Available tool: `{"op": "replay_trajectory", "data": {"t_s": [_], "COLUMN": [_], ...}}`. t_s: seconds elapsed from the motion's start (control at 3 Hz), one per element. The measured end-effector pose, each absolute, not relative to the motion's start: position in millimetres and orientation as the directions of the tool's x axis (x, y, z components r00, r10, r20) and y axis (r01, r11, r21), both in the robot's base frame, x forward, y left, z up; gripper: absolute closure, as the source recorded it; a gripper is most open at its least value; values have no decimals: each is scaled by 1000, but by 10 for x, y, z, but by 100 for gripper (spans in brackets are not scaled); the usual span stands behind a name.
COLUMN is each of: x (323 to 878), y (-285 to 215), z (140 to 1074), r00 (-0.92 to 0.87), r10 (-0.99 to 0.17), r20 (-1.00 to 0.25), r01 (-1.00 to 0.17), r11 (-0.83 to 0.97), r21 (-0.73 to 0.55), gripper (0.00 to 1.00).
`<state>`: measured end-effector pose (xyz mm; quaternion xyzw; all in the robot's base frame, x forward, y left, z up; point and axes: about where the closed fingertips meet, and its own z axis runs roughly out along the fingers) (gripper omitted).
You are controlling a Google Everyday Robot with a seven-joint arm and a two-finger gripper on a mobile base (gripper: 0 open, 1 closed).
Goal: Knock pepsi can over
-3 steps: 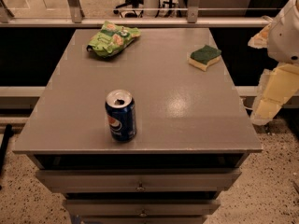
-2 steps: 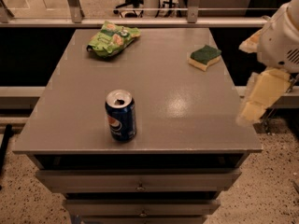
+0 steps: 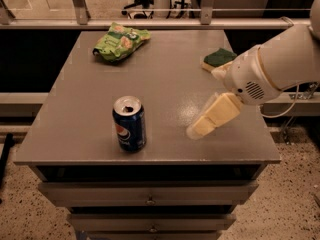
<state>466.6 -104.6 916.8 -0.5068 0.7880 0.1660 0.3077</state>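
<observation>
The pepsi can (image 3: 129, 124) is dark blue with a red-white-blue logo and an open silver top. It stands upright near the front edge of the grey table (image 3: 165, 84), left of centre. My gripper (image 3: 196, 129) comes in from the right on a white arm. Its cream fingers (image 3: 214, 116) point down-left over the table's front right part. It hovers to the right of the can, about a can's height apart from it, not touching it.
A green crinkled snack bag (image 3: 120, 41) lies at the table's back left. A green-and-yellow sponge (image 3: 216, 59) lies at the back right, partly behind my arm. Drawers sit below the tabletop. A railing runs behind the table.
My arm has swung in from beyond the table's right edge to over the tabletop, leftward toward the can. The can, bag and sponge have not moved.
</observation>
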Motion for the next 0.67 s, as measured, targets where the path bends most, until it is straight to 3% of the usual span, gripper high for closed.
{"op": "replay_trajectory", "data": {"t_s": [0.33, 0.67], "x": [4725, 4735], "y": [-621, -513], "z": [9190, 9305], "r00": [-335, -333], "r10": [-534, -488], "r20": [-776, -807], "r01": [-877, -872], "r11": [478, 486], "r21": [50, 65], "gripper": [0, 0]}}
